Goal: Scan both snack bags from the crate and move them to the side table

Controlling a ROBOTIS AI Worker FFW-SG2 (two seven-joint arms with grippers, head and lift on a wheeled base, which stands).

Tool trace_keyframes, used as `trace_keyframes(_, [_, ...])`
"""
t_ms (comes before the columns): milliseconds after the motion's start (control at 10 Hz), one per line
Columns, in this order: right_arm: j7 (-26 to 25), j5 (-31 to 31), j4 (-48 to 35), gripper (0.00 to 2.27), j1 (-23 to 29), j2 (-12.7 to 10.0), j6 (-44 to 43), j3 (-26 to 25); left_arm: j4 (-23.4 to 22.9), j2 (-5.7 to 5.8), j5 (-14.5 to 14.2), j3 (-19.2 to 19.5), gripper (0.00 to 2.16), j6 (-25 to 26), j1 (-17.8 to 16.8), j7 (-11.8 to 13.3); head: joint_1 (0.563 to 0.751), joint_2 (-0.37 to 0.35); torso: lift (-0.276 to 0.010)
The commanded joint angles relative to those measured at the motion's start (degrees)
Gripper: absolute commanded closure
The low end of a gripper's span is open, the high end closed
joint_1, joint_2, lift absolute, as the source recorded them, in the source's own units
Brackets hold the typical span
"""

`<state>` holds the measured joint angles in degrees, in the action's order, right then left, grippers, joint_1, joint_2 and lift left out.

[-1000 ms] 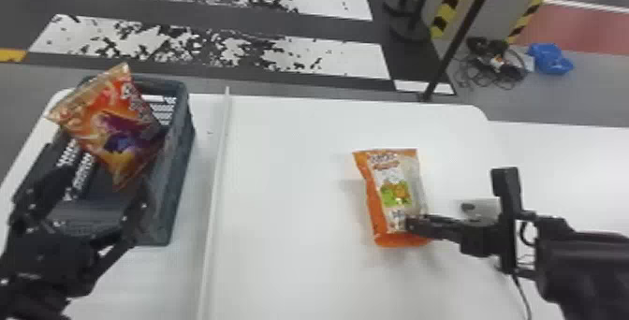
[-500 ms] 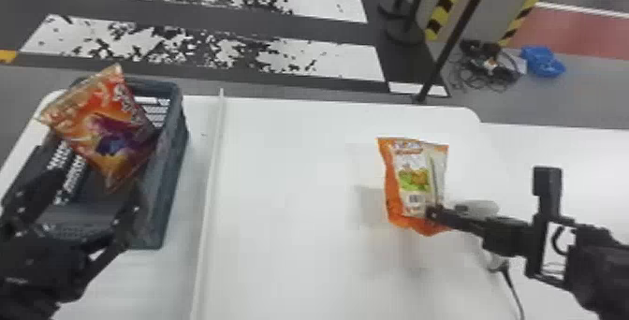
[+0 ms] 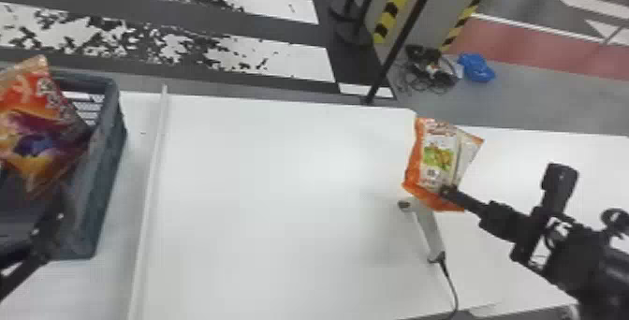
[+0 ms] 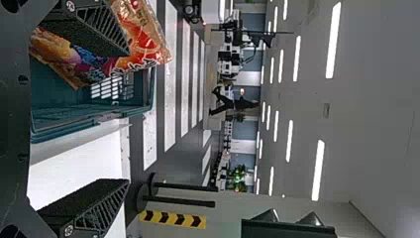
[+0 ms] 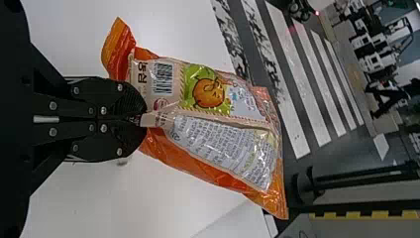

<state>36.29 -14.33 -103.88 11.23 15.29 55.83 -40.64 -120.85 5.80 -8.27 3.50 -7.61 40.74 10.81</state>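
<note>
Rightward goes the orange snack bag [image 3: 437, 162], swung past the scanner [image 3: 428, 230] since the earlier frames, while the head's view has turned the same way! It's up by the work table's [image 3: 281, 202] far right corner, with the side table [image 3: 543, 150] spreading beyond. The right gripper [image 5: 142, 119] has it pinched at 1 end, 2 fingers closed together on the wrapper, and the barcode [image 5: 163, 78] is in plain sight on the right wrist view. That swing looks like delivery of bag number 1; whether it's been scanned, I can't tell. Next, I'd say, comes a lowering and a clean release; that lone end grip could let it twist.

Way across, the second snack bag [image 3: 40, 132] leans up against the crate's [image 3: 105, 183] rim, and the left gripper [image 4: 129, 116] waits there, fingers wide apart, holding nothing. Half the job, at least, remains!
</note>
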Motion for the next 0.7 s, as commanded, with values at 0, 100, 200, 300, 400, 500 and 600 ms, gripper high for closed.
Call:
trace_keyframes(0, [-4.65, -1.05, 1.22, 2.25, -0.07, 0.01, -0.85, -2.16, 0.00, 0.00, 0.10, -0.16, 0.09, 0.01, -0.05, 0.00, 0.695, -0.350, -0.075])
trace_keyframes(100, [-8.78, -1.14, 2.98, 2.25, -0.60, 0.01, -1.91, -2.87, 0.00, 0.00, 0.18, -0.16, 0.09, 0.01, -0.05, 0.00, 0.695, -0.350, -0.075])
trace_keyframes(200, [-12.12, -1.31, 5.18, 2.25, -1.39, 0.01, -3.31, -3.66, 0.09, 0.00, 0.18, -0.07, 0.09, 0.01, -0.05, 0.00, 0.695, -0.350, -0.075])
trace_keyframes(300, [-16.08, -1.84, 7.46, 2.25, -1.92, 0.01, -6.13, -4.27, 0.00, 0.00, 0.18, -0.07, 0.09, 0.01, -0.05, 0.00, 0.695, -0.350, -0.075])
trace_keyframes(400, [-18.63, -2.45, 10.01, 2.26, -2.71, 0.10, -8.41, -5.24, 0.09, 0.00, 0.27, -0.07, 0.09, 0.01, -0.05, 0.00, 0.695, -0.350, -0.075])
trace_keyframes(500, [-21.00, -2.72, 13.09, 2.25, -3.23, 0.62, -10.87, -5.68, 0.00, 0.00, 0.27, -0.07, 0.09, 0.01, -0.05, 0.00, 0.695, -0.350, -0.075])
trace_keyframes(600, [-23.02, -2.89, 16.07, 2.25, -4.11, 0.97, -12.81, -6.47, 0.00, 0.00, 0.36, -0.07, 0.09, 0.01, -0.05, 0.00, 0.695, -0.350, -0.075])
